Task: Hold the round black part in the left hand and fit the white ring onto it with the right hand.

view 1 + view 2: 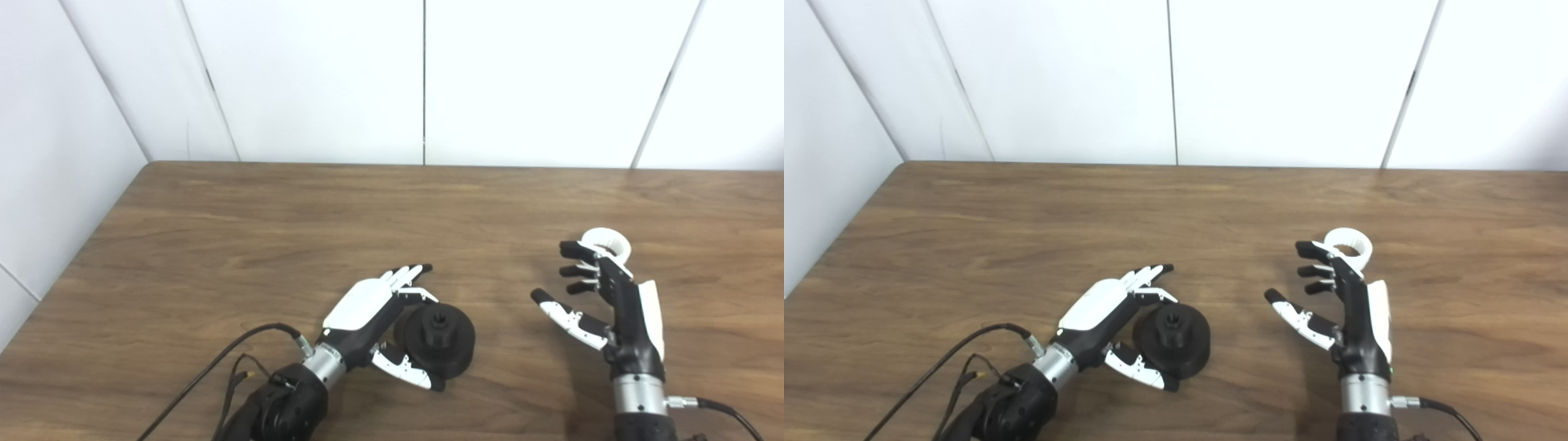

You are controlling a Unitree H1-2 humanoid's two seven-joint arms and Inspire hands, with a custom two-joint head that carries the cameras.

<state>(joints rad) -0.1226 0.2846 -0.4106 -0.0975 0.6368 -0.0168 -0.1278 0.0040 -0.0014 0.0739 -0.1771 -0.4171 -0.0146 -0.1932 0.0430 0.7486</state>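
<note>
The round black part [436,342] is being cupped on the tabletop [306,233] by the left hand [373,318], fingers [407,275] spread, ready for gripping; the right hand [603,306], partly closed, is being positioned beside the white ring [607,241].

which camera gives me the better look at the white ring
The right eye view, by a small margin: the white ring shows most of its opening and rim beyond the right hand. In the left eye view the same ring sits more behind the fingertips, so part of its near rim is covered.

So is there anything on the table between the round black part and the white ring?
Only the right hand, partly closed. Otherwise bare wooden table between the round black part and white plastic ring, in both views.
</note>
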